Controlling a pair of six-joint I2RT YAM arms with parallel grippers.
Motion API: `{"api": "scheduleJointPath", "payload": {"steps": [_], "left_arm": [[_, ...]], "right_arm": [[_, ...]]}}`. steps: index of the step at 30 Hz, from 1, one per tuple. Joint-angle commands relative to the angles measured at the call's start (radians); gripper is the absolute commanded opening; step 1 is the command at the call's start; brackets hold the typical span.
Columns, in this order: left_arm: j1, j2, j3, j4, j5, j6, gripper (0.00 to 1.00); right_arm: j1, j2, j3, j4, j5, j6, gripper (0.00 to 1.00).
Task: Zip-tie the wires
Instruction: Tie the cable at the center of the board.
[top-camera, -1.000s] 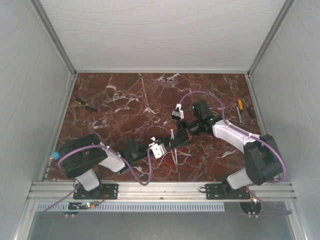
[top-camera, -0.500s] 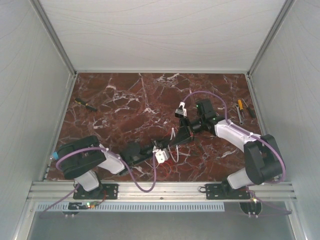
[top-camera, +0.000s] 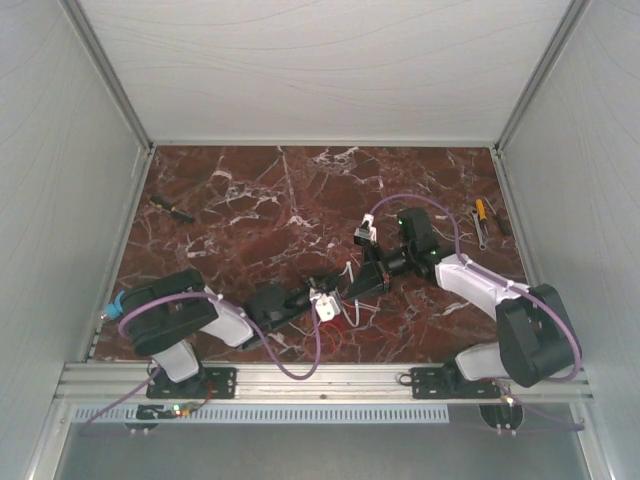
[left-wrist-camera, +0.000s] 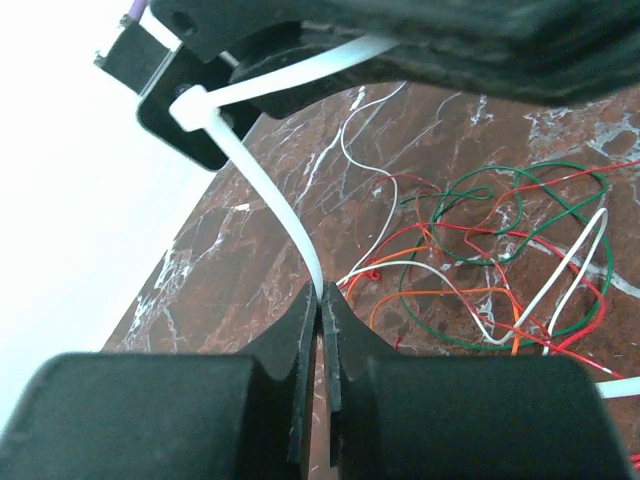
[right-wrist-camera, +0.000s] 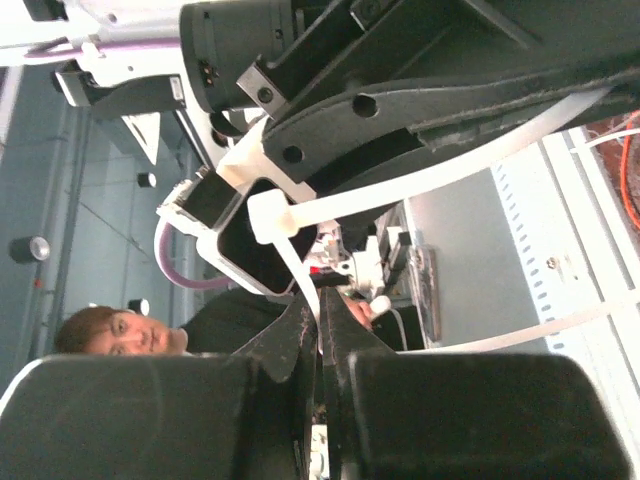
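my left pincer (left-wrist-camera: 322, 310) is clenched on the zip tie (left-wrist-camera: 272, 190), its 2 fingers pressed flat against the pale strip. from there the strip curves up to its locking head (left-wrist-camera: 190, 105). my right pincer (right-wrist-camera: 320, 325) is also clamped on the tie, just below that head. both pincers meet well above the middle of the marble tabletop (top-camera: 250, 210). the wires (left-wrist-camera: 490, 262), red, orange, white and green, lie in loose loops on the marble beyond. whether the tie encircles any strand, i cannot tell.
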Motion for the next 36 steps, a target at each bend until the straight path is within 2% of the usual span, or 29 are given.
{"api": "scheduleJointPath", "payload": {"steps": [1,3,8,12,18,21,24,25,28,31,36], "left_arm": [[-0.005,0.013,0.032,0.087,-0.043,0.041,0.00],[-0.004,0.016,0.036,0.091,-0.059,0.054,0.00],[-0.004,0.020,0.046,0.100,-0.081,0.077,0.00],[-0.005,0.026,0.055,0.107,-0.075,0.102,0.00],[-0.004,0.026,0.055,0.118,-0.077,0.127,0.00],[-0.004,0.023,0.055,0.107,-0.072,0.097,0.00],[-0.005,0.016,0.054,0.100,-0.053,0.072,0.00],[-0.005,0.013,0.052,0.101,-0.055,0.073,0.00],[-0.007,0.010,0.050,0.104,-0.062,0.100,0.00],[-0.008,0.006,0.047,0.104,-0.050,0.107,0.00],[-0.032,-0.013,0.050,0.088,-0.030,0.125,0.00]], "right_arm": [[-0.011,-0.061,-0.069,0.313,0.037,0.304,0.00],[-0.013,-0.070,-0.102,0.437,0.054,0.438,0.00],[-0.013,-0.070,-0.147,0.564,0.073,0.596,0.00],[-0.009,-0.042,-0.177,0.774,0.079,0.779,0.00],[-0.008,-0.010,-0.143,0.823,0.085,0.813,0.00],[-0.005,-0.008,-0.111,0.737,0.076,0.725,0.00],[-0.005,-0.036,-0.054,0.419,0.071,0.476,0.00],[-0.012,-0.042,-0.050,0.368,0.067,0.444,0.00],[-0.046,-0.049,-0.072,0.433,0.061,0.496,0.00],[-0.061,-0.031,-0.052,0.406,0.059,0.475,0.00],[-0.068,0.006,0.073,0.143,0.081,0.248,0.00]]}}
